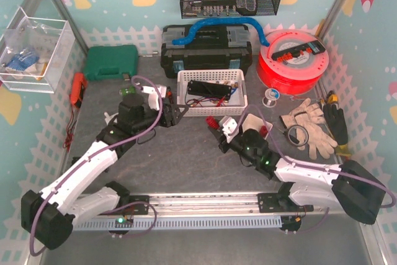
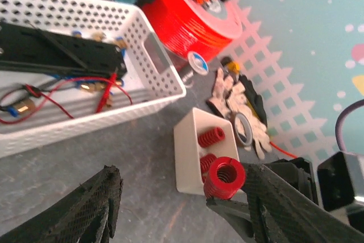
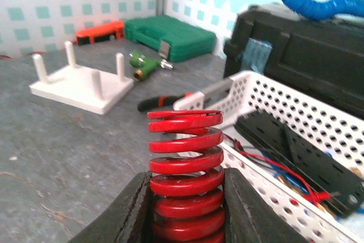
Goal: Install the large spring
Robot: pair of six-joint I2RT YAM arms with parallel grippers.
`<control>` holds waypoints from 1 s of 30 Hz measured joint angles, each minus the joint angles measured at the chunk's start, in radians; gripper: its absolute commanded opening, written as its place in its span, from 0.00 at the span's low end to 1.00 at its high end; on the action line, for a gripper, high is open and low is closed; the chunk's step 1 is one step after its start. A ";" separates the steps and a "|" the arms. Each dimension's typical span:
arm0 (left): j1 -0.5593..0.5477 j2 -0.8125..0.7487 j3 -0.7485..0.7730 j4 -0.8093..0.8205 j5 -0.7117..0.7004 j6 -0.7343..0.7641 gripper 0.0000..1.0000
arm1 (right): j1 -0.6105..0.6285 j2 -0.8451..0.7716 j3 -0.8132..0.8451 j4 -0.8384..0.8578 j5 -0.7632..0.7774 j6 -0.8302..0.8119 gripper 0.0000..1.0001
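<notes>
My right gripper (image 3: 185, 220) is shut on the large red spring (image 3: 185, 157), which stands upright between its fingers. In the top view the spring (image 1: 212, 121) is held just in front of the white basket (image 1: 211, 111). The white peg base (image 3: 79, 83) lies on the mat far to the left; in the top view only its edge (image 1: 110, 116) shows beside the left arm. My left gripper (image 2: 182, 209) is open and empty, and the held spring (image 2: 224, 177) shows by its right finger (image 2: 273, 197). A small white box (image 2: 187, 152) holds more red springs.
The basket (image 2: 165, 78) holds a black part and wires. Behind it are a black toolbox (image 1: 205, 48), a green case (image 1: 111, 61) and a red filament spool (image 1: 293, 60). Gloves (image 1: 310, 125) and a tape roll (image 1: 298, 133) lie to the right. A green tool (image 3: 145, 66) and pliers (image 3: 165, 101) lie near the peg base.
</notes>
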 measured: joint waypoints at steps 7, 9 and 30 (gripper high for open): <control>-0.038 0.066 0.035 -0.012 0.101 -0.012 0.76 | 0.072 0.027 -0.012 0.143 -0.014 -0.056 0.09; -0.048 0.076 0.042 -0.011 0.123 -0.014 0.76 | 0.088 0.043 -0.011 0.149 -0.008 -0.069 0.09; -0.158 0.227 0.034 0.013 0.154 -0.030 0.49 | 0.132 0.104 0.018 0.165 0.019 -0.097 0.09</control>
